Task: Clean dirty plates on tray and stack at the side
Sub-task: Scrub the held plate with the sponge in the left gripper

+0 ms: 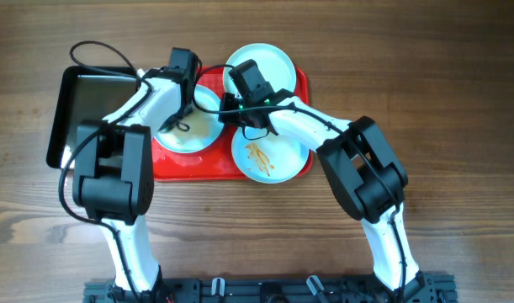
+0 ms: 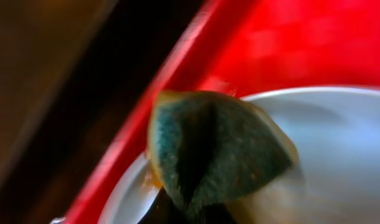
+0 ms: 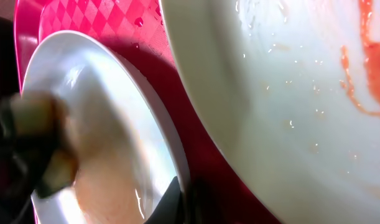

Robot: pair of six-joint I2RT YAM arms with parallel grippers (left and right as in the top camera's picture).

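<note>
A wooden table (image 1: 458,101) fills the overhead view, its brown, streaky grain running left to right. On its left part lies a black rectangular pan (image 1: 88,94) with rounded corners and a raised rim, set slightly askew to the grain, with pale reflections on its glossy floor. The left wrist view shows a sponge (image 2: 208,149) close up: a dark green scouring face, creased down the middle, with a yellow edge stained orange-brown. In the right wrist view a blurred yellowish block at the left edge is probably the same sponge.
</note>
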